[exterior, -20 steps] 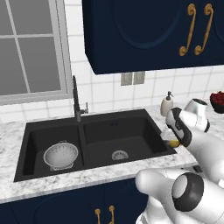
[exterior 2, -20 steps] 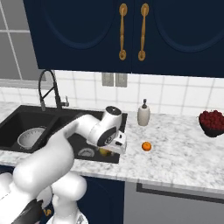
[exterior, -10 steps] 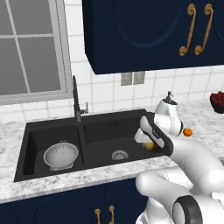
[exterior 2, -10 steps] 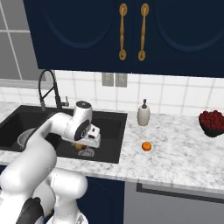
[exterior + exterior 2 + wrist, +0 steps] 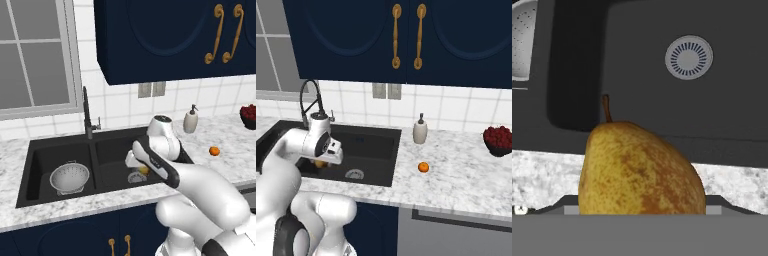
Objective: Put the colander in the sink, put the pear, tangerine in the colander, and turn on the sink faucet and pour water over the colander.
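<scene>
My gripper (image 5: pixel 140 169) is shut on the yellowish-brown pear (image 5: pixel 144 170), holding it above the right basin of the black sink (image 5: pixel 31 150). In the hand view the pear (image 5: pixel 639 170) stands stem up and covers the fingertips. Below it are the right basin's drain (image 5: pixel 688 57) and the marble front edge. The silvery colander (image 5: pixel 70 176) sits in the left basin and shows as colander (image 5: pixel 523 40) at the hand view's upper left. The orange tangerine (image 5: pixel 214 151) lies on the counter right of the sink, also seen as tangerine (image 5: pixel 423 167). The black sink faucet (image 5: pixel 87 115) rises behind the divider; no water shows.
A soap dispenser (image 5: pixel 190 120) stands on the counter behind the tangerine. A dark bowl of red fruit (image 5: pixel 498 140) sits at the far right. Dark blue wall cabinets (image 5: pixel 406 35) hang above the counter. A window (image 5: pixel 35 55) is behind the left basin.
The arm has swung left from the counter's edge to over the right basin, carrying the pear. The tangerine, colander and faucet have stayed put.
</scene>
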